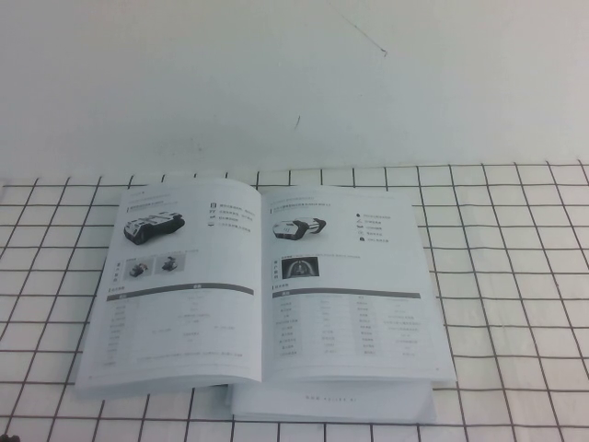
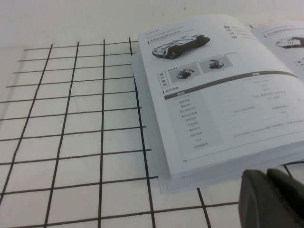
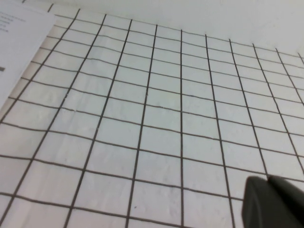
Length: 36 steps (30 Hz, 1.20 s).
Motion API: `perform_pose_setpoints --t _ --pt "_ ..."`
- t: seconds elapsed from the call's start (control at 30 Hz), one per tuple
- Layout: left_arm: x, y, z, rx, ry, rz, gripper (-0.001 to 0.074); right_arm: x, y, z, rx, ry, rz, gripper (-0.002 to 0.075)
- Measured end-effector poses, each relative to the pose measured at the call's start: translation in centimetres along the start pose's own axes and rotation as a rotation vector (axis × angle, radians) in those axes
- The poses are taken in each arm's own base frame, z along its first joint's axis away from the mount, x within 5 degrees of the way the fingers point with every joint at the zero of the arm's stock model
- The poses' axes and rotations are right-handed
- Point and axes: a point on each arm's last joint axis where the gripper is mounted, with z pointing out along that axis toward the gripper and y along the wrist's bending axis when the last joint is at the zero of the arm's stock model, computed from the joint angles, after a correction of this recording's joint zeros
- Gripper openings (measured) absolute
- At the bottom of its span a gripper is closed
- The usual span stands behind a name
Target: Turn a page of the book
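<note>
The book (image 1: 342, 398) lies open and flat on the gridded table. The page (image 1: 175, 295) lies face up as the left leaf, showing a black-and-white vehicle and two small dark pictures. It also shows in the left wrist view (image 2: 223, 95). The right leaf (image 1: 350, 304) shows a vehicle over one arch-shaped photo. My left gripper (image 2: 266, 173) is shut and empty, off the table near the book's front left corner. My right gripper (image 3: 268, 178) is shut and empty over bare grid to the right of the book (image 3: 19, 38). Neither arm shows in the high view.
The white table cloth with a black grid (image 1: 515, 276) spreads around the book. A plain white wall (image 1: 294, 74) rises behind the table. A second white booklet sticks out from under the book's front edge.
</note>
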Motion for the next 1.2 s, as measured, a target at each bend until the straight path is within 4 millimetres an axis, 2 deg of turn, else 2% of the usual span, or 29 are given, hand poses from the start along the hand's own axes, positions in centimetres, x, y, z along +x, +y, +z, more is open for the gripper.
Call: perform_pose_setpoints --t 0.7,0.93,1.2 --pt "0.00 0.01 0.00 -0.001 0.000 0.000 -0.0003 0.00 -0.01 0.03 0.006 -0.004 -0.040 -0.0001" --pt "0.00 0.01 0.00 -0.001 0.000 0.000 -0.0003 -0.13 0.41 0.02 -0.041 -0.017 0.063 -0.0001" --pt "0.00 0.01 0.00 -0.001 0.000 0.000 -0.0003 -0.15 0.47 0.02 -0.048 -0.019 0.079 -0.0001"
